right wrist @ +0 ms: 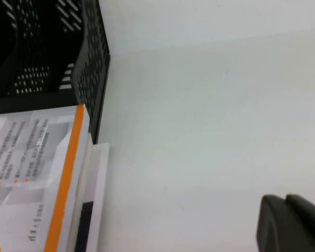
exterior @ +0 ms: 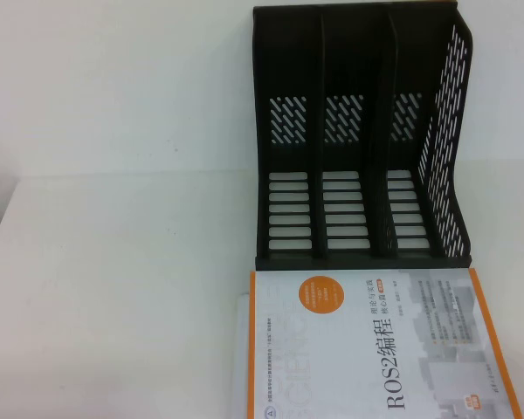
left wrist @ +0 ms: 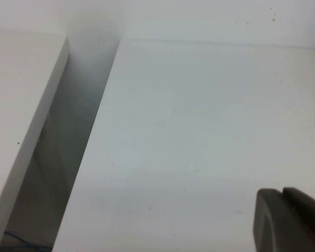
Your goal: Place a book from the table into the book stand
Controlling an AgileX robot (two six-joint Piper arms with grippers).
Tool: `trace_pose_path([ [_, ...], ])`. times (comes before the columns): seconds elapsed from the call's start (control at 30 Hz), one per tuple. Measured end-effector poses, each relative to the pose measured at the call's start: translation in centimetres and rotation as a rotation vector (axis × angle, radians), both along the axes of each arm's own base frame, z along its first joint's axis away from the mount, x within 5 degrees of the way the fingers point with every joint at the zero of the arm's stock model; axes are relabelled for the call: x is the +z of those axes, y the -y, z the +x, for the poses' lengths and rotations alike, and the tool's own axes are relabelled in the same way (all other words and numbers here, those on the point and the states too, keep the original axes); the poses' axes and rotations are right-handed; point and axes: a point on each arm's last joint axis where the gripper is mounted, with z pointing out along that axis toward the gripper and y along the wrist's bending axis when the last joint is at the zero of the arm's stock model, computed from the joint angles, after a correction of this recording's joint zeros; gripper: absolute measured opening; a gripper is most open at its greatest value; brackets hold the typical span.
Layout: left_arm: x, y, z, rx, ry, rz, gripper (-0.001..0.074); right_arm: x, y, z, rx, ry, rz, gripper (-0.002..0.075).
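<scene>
Clearly the white-and-orange paperback book (exterior: pixel 367 345) titled ROS2 lies flat atop another white book (exterior: pixel 241 349) on the white surface (exterior: pixel 113 288), just before the black perforated plastic book stand (exterior: pixel 358 131). It looks stiff, fairly heavy, glossy and likely slippery; I'd judge its overhanging orange-striped edge the best hold. All three stand compartments are empty. My left gripper (left wrist: pixel 291 220) hovers over bare surface, my right gripper (right wrist: pixel 294 223) beside the books; both are shut and empty.
</scene>
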Motion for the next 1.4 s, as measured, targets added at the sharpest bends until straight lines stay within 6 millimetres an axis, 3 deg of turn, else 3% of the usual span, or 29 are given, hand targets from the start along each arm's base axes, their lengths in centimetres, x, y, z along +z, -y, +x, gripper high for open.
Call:
trace_pose_path([
  [1.4,0.69,0.06,0.23,-0.007,0.096,0.003,-0.0004,0.20,-0.04,0.09,0.004,0.029,0.001,-0.0003],
])
